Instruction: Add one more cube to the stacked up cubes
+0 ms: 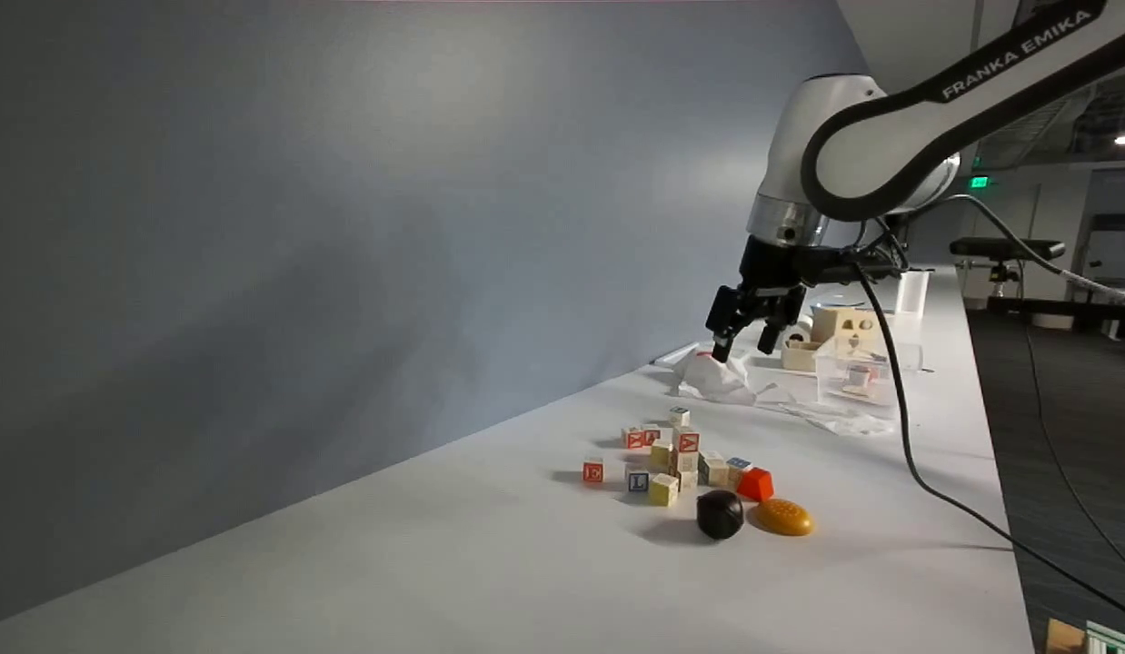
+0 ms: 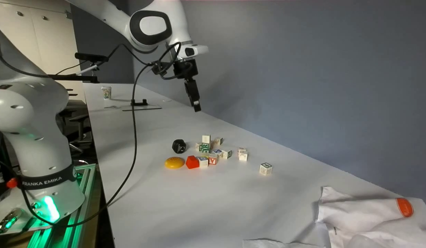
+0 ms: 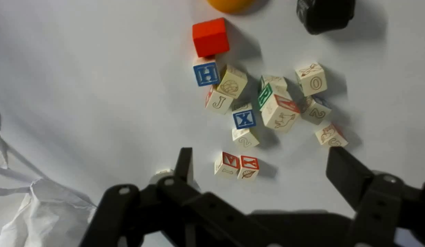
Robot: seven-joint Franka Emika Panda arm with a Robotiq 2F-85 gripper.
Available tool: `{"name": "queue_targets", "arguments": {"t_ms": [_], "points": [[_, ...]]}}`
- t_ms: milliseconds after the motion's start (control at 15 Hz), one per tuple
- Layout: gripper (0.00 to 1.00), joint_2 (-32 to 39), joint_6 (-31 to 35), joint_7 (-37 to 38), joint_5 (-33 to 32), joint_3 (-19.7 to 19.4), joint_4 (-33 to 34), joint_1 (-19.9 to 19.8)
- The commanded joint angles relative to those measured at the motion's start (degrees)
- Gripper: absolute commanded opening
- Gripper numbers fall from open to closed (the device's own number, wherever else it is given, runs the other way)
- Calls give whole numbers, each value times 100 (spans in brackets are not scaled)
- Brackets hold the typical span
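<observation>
The stacked up cubes (image 1: 687, 459) form a short column of pale wooden blocks with red and green letter faces. The column also shows in an exterior view (image 2: 206, 144) and in the wrist view (image 3: 280, 111), right of centre. Loose letter cubes lie around it, among them an A cube (image 3: 227, 164) and a Y cube (image 3: 248, 167) side by side, and an O cube (image 3: 312, 79). My gripper (image 1: 744, 348) is open and empty, well above the table. In the wrist view its fingers (image 3: 260, 161) stand wide apart. The left finger partly hides one pale cube (image 3: 164, 171).
A red block (image 3: 210, 37), a black ball (image 1: 720, 515) and a flat orange piece (image 1: 785, 517) lie close to the cubes. A crumpled white bag (image 2: 364, 213) and a clear box (image 1: 831, 377) stand farther along. A grey wall runs along the table. A cable hangs from the arm.
</observation>
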Motion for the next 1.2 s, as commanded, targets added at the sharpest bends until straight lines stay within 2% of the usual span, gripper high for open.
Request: {"name": "queue_targets", "arguments": {"t_ms": [0,133,200,267,467,667,733,1133], "points": [[100,480,440,-988,-84,-511,242,-29],[100,823,562,-1238,103,-748,432,-28],[100,968,214,-1308,394,-860,598,90],[100,559,422,-1110,117,-699,242,-47],[100,917,377,-1216,253,-803,460,-15],[100,974,368,-1217,267,-800,511,10],[100,1153,643,-1093,236,-807,607,-52],[100,2147,974,-1956,408,-1224,1360,-41]]}}
